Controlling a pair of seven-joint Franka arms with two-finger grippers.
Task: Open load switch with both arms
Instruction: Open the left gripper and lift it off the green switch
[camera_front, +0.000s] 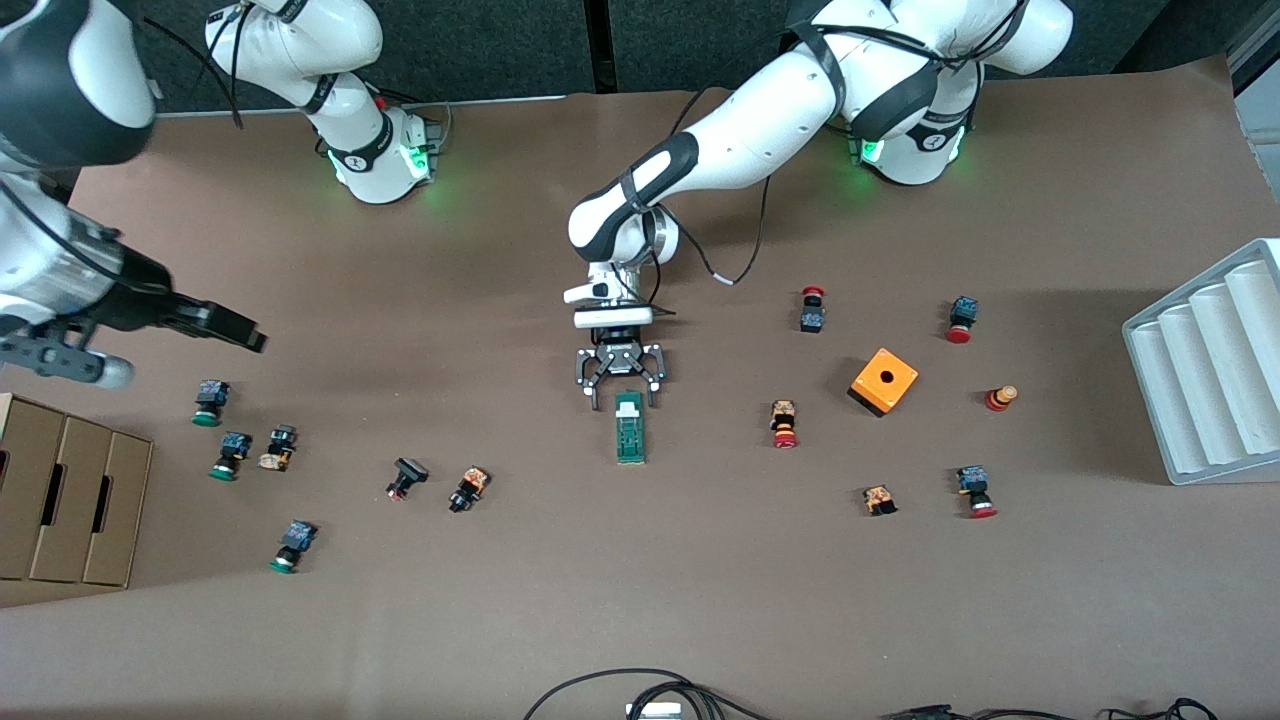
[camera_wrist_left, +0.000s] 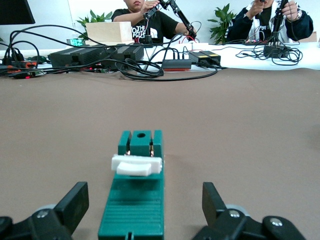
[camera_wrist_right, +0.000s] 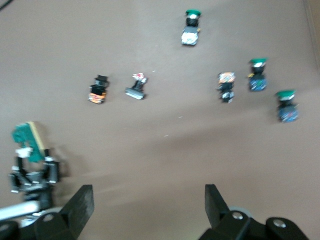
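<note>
The load switch (camera_front: 629, 428) lies flat at mid-table, a narrow dark-green block with its white end piece (camera_front: 627, 405) on the end farther from the front camera. My left gripper (camera_front: 622, 392) is down low at that end and open. In the left wrist view the load switch (camera_wrist_left: 136, 200) runs between the fingers (camera_wrist_left: 75, 202), with a gap on each side and nothing gripped. My right gripper (camera_front: 245, 335) hangs open and empty in the air toward the right arm's end of the table. In the right wrist view the right gripper (camera_wrist_right: 148, 197) looks down on bare table, with the load switch (camera_wrist_right: 27, 139) off to one side.
Several small push buttons (camera_front: 230, 455) lie scattered toward both ends of the table. An orange cube with a hole (camera_front: 883, 381) sits toward the left arm's end, and a white ribbed tray (camera_front: 1210, 360) stands at that edge. Cardboard boxes (camera_front: 65, 500) stand at the right arm's edge.
</note>
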